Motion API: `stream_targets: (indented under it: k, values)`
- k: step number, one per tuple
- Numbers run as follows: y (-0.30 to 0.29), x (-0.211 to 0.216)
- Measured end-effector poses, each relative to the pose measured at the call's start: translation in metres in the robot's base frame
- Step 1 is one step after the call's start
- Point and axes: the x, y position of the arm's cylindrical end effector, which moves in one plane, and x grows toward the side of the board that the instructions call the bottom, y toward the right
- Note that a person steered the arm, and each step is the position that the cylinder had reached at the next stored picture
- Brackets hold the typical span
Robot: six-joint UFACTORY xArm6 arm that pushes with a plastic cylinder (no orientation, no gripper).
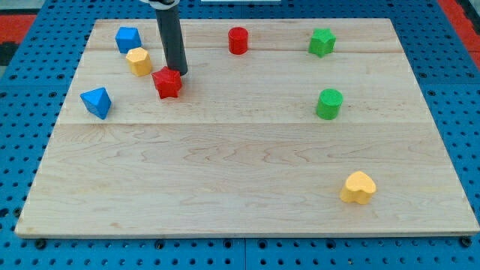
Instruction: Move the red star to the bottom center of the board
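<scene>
The red star lies in the upper left part of the wooden board. My tip stands just above and to the right of the star, touching or nearly touching its top right edge. The dark rod rises from there out of the view's top.
A yellow block sits just up-left of the star, with a blue block above it and a blue triangular block to the left. A red cylinder, a green star, a green cylinder and a yellow heart lie further right.
</scene>
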Motion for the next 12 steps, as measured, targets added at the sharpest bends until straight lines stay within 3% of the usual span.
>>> stream_targets:
  k: [2, 4, 7, 9, 10, 11, 12]
  values:
    - [0.000, 0.001]
    - [0.001, 0.051]
    - [0.053, 0.051]
    - [0.035, 0.027]
    - [0.030, 0.059]
    - [0.041, 0.016]
    - [0.018, -0.009]
